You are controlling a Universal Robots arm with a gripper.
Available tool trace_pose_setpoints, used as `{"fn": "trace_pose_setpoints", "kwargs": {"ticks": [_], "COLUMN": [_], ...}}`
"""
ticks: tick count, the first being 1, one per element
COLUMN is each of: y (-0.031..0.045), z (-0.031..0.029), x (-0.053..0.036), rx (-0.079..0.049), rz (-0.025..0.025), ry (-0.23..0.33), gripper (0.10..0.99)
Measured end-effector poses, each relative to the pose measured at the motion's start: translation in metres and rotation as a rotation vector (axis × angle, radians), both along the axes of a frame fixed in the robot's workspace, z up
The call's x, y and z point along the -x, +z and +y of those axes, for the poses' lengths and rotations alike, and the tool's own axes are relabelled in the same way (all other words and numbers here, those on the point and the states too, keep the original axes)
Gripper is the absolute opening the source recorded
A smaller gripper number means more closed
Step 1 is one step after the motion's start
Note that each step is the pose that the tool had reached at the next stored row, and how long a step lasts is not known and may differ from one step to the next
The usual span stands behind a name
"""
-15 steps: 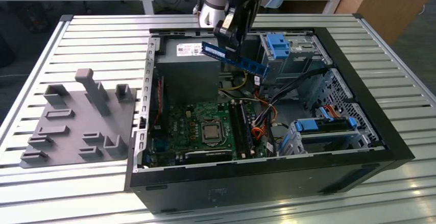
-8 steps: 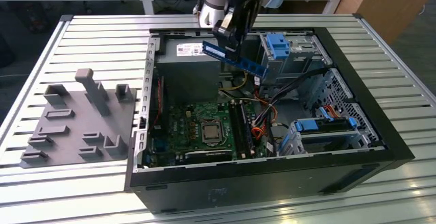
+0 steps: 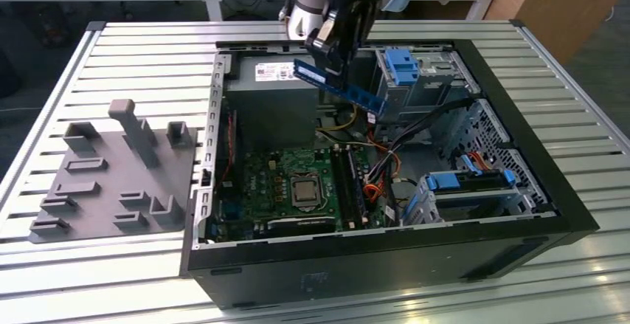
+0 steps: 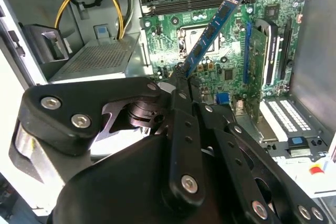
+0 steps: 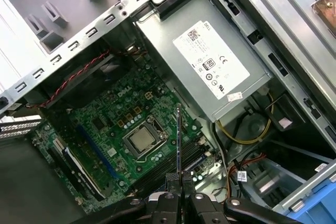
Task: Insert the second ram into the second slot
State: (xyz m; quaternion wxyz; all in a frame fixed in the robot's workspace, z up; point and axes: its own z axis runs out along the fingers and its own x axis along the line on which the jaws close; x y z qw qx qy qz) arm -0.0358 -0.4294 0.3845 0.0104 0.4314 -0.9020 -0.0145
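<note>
The second ram [image 3: 340, 86], a thin blue strip of circuit board, is pictured clamped near its middle in the closed claw [image 3: 329, 66]. Its length juts out on both sides of the fingertips and slopes down toward the exterior view's right. It is held aloft inside the open computer case [image 3: 394, 269], seen against the grey power supply [image 3: 268, 99] and near the light-blue drive clips [image 3: 402, 64], with nothing touched by it. Well apart from it, on the green motherboard [image 3: 280, 191], the long dark memory slots [image 3: 347, 180] are seen just beside the processor socket [image 3: 303, 190]; whether either slot is filled cannot be told. In the first wrist view the strip is caught edge-on, as a thin line over the board near those slots. The case is set on a slatted metal table [image 3: 147, 40], with a grey parts holder [image 3: 108, 184] alongside on the exterior view's left. The step in hand is judged to be the carry to the slot, with insertion not yet begun. Seating, it is judged, would call for the strip to be levelled, lined up along the second slot and pressed straight in.
</note>
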Motion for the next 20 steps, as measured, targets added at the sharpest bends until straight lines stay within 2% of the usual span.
{"fn": "trace_pose_setpoints", "kwargs": {"ticks": [5,10,20], "y": [-0.0003,-0.0003,-0.0003], "z": [-0.0065,-0.0067,-0.0067], "x": [0.0000,0.0000,0.0000], "rx": [0.000,0.000,0.000], "rz": [0.0000,0.0000,0.0000], "ry": [-0.001,-0.009,-0.059], "gripper": [0.133,0.133,0.133]}}
